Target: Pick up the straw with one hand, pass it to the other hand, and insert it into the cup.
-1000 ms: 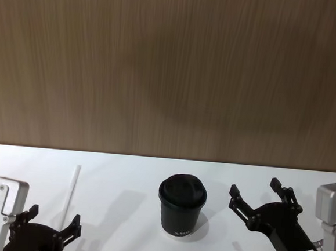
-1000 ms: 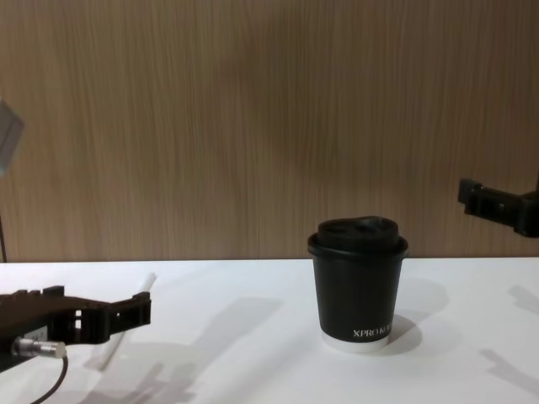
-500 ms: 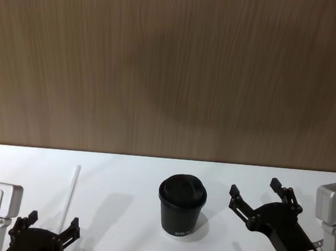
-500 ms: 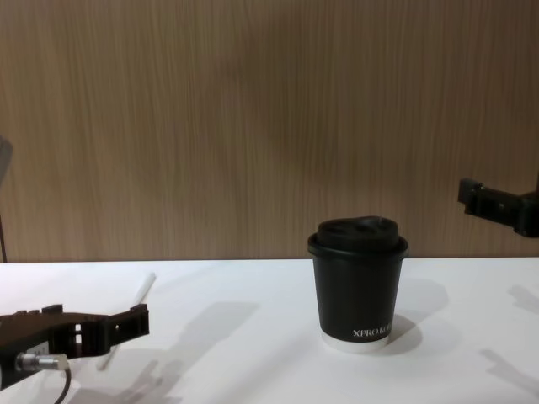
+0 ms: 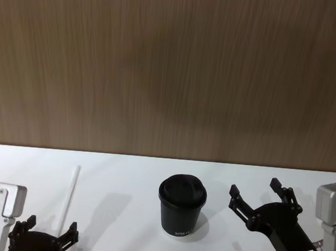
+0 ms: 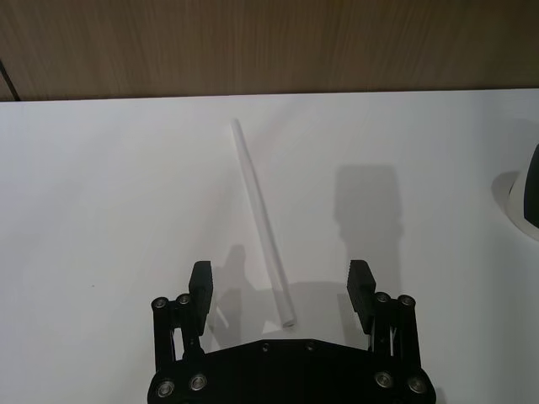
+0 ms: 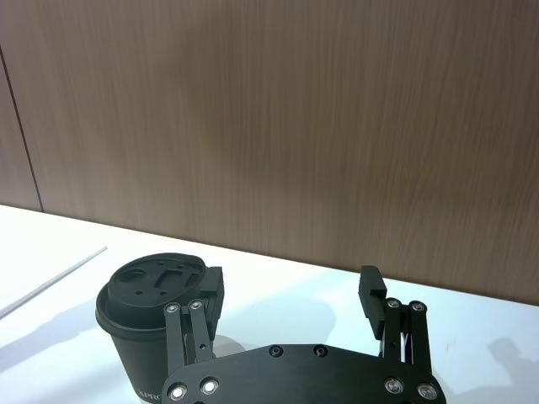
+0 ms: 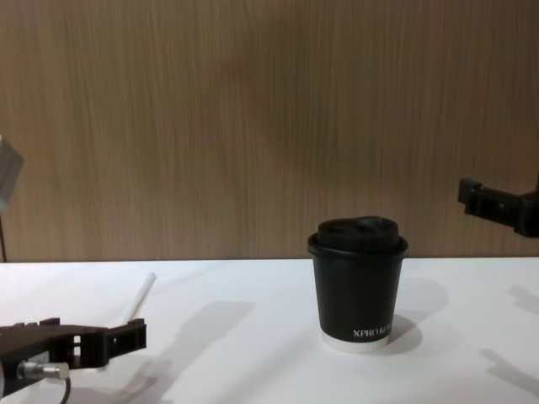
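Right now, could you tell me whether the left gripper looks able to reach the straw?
Probably yes. The left gripper is open, the near end of the straw lies between its fingers on the table, and nothing blocks it. The right gripper hovers beside the cup.

One straw [image 5: 69, 199], one cup [image 5: 181, 206], and two grippers (one left gripper [image 5: 52, 224], one right gripper [image 5: 255, 189]).

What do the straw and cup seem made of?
Straw: matte white thin tube, paper or plastic, unclear. Cup: matte black wall with white bottom rim, likely paper; domed lid with moulded recesses, likely plastic.
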Action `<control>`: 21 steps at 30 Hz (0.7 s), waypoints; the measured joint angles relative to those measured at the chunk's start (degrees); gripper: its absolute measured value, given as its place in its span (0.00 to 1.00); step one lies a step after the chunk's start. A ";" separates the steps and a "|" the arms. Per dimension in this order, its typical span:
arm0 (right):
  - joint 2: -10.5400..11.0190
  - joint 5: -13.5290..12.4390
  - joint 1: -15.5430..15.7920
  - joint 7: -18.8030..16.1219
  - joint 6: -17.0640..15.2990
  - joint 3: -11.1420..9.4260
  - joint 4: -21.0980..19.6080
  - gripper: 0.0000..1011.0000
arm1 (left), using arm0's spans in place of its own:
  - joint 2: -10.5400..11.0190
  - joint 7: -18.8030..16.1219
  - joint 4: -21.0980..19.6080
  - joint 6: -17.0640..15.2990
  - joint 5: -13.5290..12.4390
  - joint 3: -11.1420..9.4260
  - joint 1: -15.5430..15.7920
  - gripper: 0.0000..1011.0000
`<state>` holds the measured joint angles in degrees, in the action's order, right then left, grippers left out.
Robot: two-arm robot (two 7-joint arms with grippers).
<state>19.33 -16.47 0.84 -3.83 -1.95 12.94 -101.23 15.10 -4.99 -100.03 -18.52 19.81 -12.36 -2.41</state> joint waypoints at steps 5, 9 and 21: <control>0.00 0.00 0.00 0.00 0.00 0.00 0.00 0.99 | 0.07 -0.13 0.11 -1.29 -0.49 -0.17 0.35 0.99; 0.00 0.00 0.00 0.00 0.00 0.00 0.00 0.99 | 0.03 -0.15 0.30 -2.17 -0.77 -0.28 0.66 0.99; 0.00 0.00 0.00 0.00 0.00 0.00 0.00 0.99 | -0.98 -0.05 1.56 -3.48 -0.98 -0.27 1.45 0.99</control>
<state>19.33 -16.47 0.84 -3.83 -1.95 12.94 -101.23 14.12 -5.03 -98.47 -22.00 18.83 -12.63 -0.95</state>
